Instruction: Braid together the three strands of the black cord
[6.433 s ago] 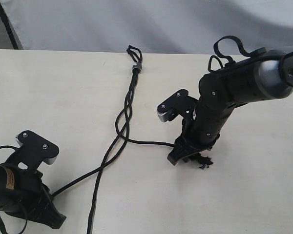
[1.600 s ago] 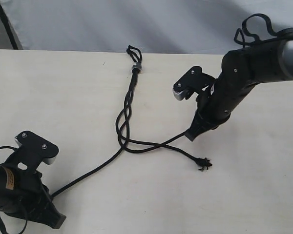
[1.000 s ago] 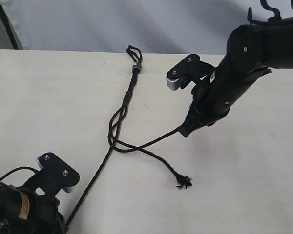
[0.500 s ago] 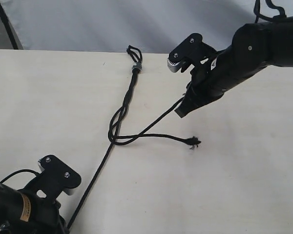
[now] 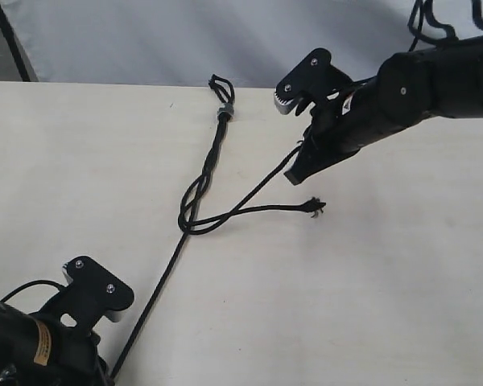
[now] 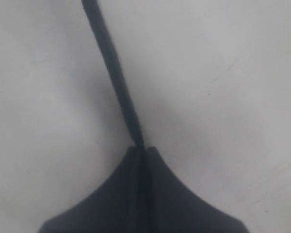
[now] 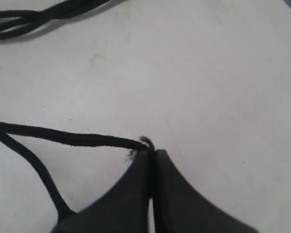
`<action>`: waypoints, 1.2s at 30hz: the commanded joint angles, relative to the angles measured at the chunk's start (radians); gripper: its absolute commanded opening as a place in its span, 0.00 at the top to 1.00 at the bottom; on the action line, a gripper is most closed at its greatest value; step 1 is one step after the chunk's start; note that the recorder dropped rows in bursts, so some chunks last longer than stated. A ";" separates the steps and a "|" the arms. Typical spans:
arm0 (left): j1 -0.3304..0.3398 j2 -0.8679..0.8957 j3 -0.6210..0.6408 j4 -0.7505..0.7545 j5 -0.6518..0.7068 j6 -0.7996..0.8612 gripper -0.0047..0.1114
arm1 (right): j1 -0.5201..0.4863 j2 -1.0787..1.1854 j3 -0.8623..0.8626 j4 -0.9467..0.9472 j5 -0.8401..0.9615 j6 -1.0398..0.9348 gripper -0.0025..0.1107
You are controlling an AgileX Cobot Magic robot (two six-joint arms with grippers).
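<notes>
While straight, strand [image 6: 112, 73] in left pincer [image 6: 141, 148].

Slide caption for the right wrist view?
Right pincer shut on one black strand at its tip, over pale table.

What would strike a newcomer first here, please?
The part-braided black cord runs from its loop at the far edge of the table. The right end effector, at right, pinches one strand; the left end effector, bottom left, pinches a second strand; the third strand lies loose.
</notes>
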 commanded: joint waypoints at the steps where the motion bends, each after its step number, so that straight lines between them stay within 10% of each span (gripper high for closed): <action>1: -0.010 0.009 0.015 -0.016 0.081 -0.003 0.95 | -0.010 0.096 0.004 -0.010 -0.019 0.000 0.98; 22: -0.010 0.009 0.015 -0.014 0.079 0.000 0.95 | -0.010 0.241 -0.084 -0.016 0.154 0.073 0.97; 25: -0.010 0.009 0.015 -0.014 0.079 0.000 0.95 | -0.006 0.241 -0.084 -0.016 0.144 0.099 0.86; 32: -0.010 0.009 0.015 -0.012 0.079 0.007 0.95 | -0.006 0.190 -0.084 -0.022 0.188 0.126 0.25; 36: -0.010 0.009 0.015 -0.012 0.079 0.011 0.95 | -0.006 0.069 -0.084 0.014 0.275 0.123 0.24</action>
